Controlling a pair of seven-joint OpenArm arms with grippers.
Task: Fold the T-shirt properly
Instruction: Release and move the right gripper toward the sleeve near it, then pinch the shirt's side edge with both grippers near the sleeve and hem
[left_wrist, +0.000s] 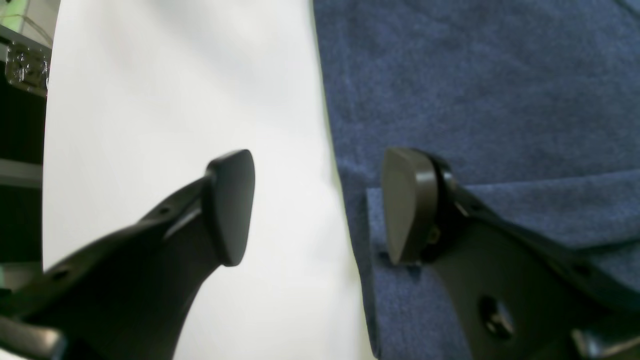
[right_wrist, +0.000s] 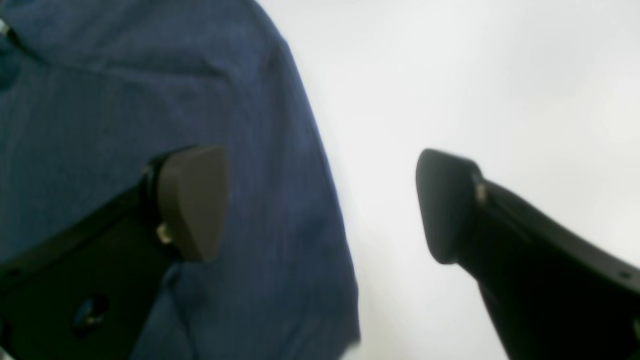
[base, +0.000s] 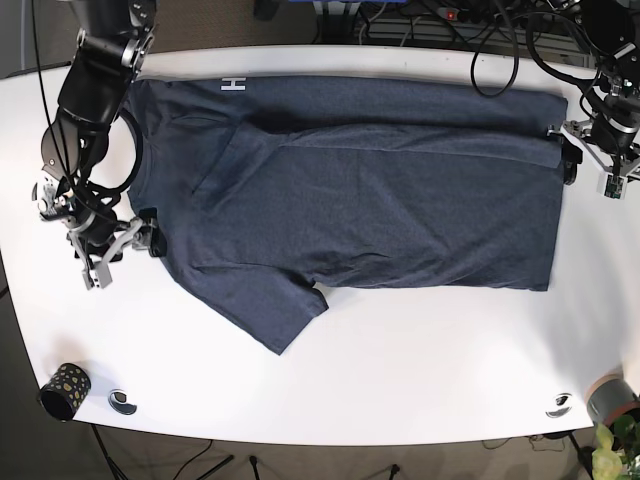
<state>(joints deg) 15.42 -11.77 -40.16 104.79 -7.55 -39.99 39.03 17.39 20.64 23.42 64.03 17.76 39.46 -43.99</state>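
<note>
I see T-shirt (base: 380, 190) partly folded over on itself on white worktop (base: 400, 370) | left gripper (left_wrist: 317, 205) part open, straddling shirt edge, holding nothing | right gripper (right_wrist: 320, 205) likewise but wide open.

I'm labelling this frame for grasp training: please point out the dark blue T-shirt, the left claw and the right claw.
dark blue cotton T-shirt (base: 400, 190): base view, middle of the chest panel.
left claw (left_wrist: 317, 205): left wrist view, midway between its fingertips.
right claw (right_wrist: 322, 205): right wrist view, midway between its fingertips.
</note>
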